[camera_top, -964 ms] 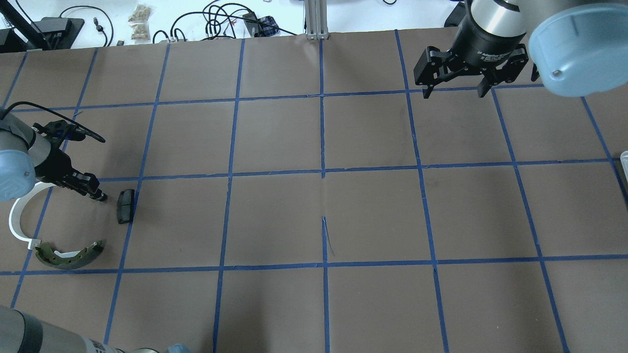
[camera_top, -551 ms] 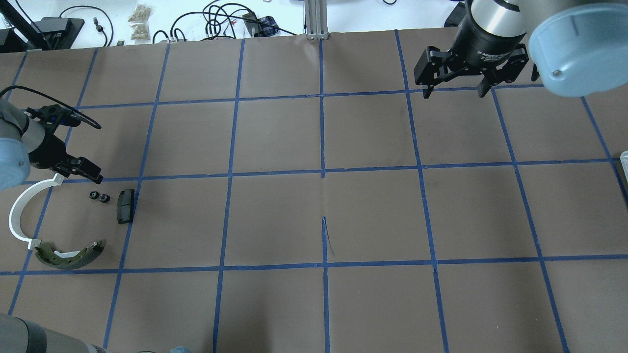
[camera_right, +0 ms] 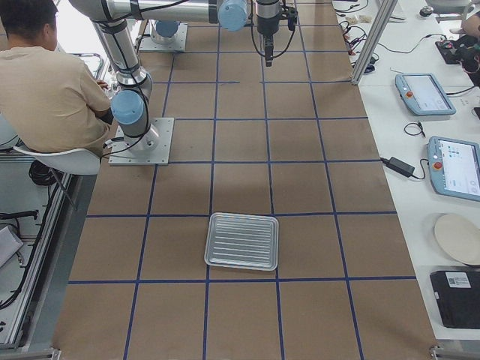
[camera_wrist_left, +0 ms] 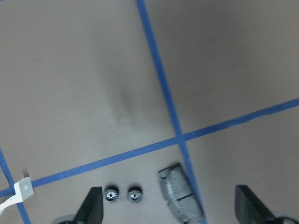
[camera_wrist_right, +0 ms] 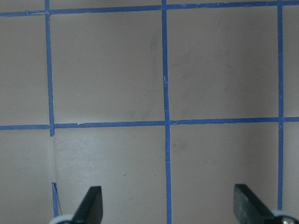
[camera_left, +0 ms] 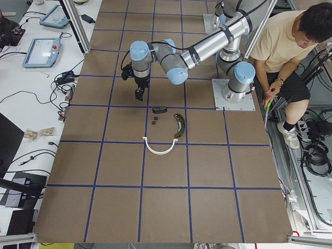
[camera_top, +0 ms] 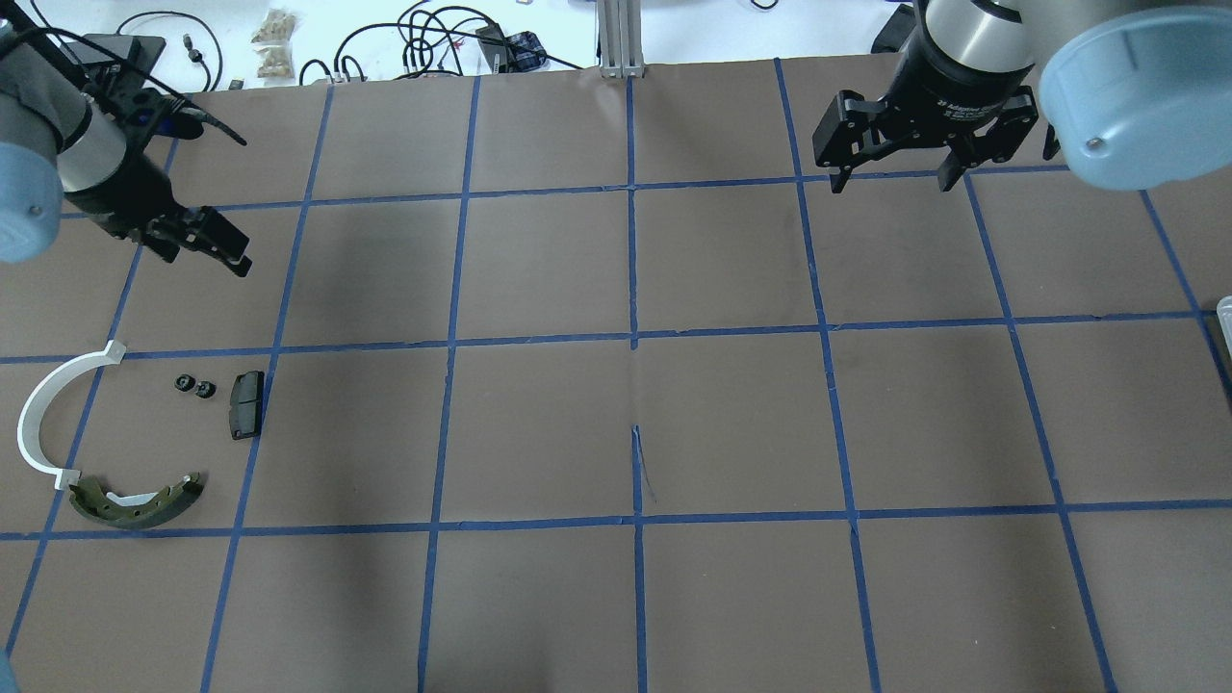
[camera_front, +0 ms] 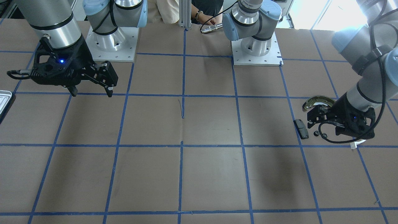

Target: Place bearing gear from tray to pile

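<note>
Brown gridded table (camera_top: 539, 269). Left gripper (camera_top: 214, 252) released, empty, hanging beyond the pile (camera_top: 133, 502). Two gears (camera_top: 205, 389) lie there side by side, just beside the pad (camera_top: 245, 404), near the white arc (camera_top: 34, 423). Right gripper (camera_top: 891, 181) spread, empty; tray (camera_right: 241, 241) well apart at the table's right end.

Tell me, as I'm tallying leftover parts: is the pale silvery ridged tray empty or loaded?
Empty: the exterior right view shows the pale silvery ridged tray whole, bare ridges only.
</note>
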Robot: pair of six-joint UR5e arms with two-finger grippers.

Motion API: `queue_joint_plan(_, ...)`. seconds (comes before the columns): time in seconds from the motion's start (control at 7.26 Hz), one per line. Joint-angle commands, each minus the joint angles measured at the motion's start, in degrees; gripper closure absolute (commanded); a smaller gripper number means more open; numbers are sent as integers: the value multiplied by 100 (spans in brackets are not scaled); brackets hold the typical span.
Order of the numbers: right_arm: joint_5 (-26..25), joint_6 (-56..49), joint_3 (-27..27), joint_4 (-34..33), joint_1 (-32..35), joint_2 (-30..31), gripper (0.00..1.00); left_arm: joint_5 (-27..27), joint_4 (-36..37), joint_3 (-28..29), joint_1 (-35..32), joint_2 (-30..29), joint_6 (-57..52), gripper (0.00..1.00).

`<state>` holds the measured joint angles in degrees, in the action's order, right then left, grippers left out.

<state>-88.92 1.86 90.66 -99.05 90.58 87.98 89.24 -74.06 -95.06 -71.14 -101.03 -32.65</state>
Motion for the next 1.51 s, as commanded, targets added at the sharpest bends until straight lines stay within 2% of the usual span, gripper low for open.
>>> queue_joint_plan(0.0,6,16,-5,-9,4,-18,0,14,-984,635,-959,389,1057,0)
queue_joint_plan(0.28,7,7,-5,0,4,-9,0,58,-1198,734,-1655,767,2119,0)
queue_joint_plan(0.41,-28,-2,4,0,4,9,0,49,-1251,734,-1788,969,2810,0)
queue_joint_plan(0.69,-11,-2,-5,0,4,0,0,6,-1662,437,-1946,1443,3132,0)
queue_joint_plan(0.83,-37,-2,-5,0,4,9,0,40,-1603,366,-2078,1454,3429,0)
queue_joint_plan(1.38,-46,-11,-5,0,4,9,0,23,-1497,523,-2018,1358,3389,0)
